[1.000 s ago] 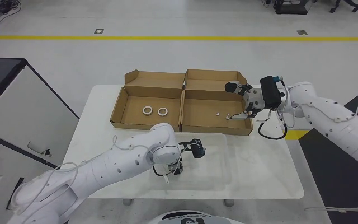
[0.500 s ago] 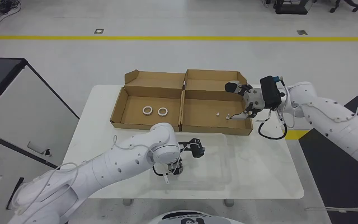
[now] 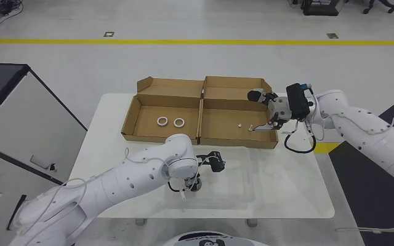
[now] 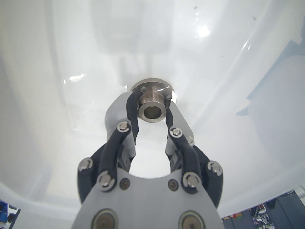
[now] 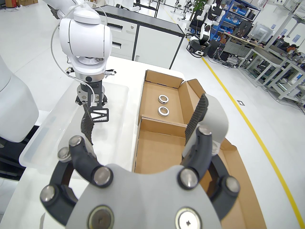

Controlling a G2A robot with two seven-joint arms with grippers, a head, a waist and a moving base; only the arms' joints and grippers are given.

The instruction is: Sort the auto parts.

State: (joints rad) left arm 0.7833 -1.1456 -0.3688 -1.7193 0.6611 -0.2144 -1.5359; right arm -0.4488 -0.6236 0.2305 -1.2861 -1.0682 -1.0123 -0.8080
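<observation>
- Top view: the left claw (image 3: 194, 184) is down inside the clear tray (image 3: 240, 184) on the counter (image 3: 289, 190). The cardboard box (image 3: 200, 120) lies just beyond the tray, and the right claw (image 3: 255, 112) hangs over its right compartment.
- Left wrist view: the pads (image 4: 132, 110) are part open around the neck of the flanged bushing (image 4: 151, 107). It stands upright with its flange on the tray floor and its bore facing the wrist, so a straight lift looks right.
- Right wrist view: the right claw is wide open and empty. Two rings (image 5: 163, 111) lie in the far compartment.

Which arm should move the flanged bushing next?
Left. The left gripper is part open around the flanged bushing in the clear tray; the right gripper hangs open, empty, by the cardboard box.
</observation>
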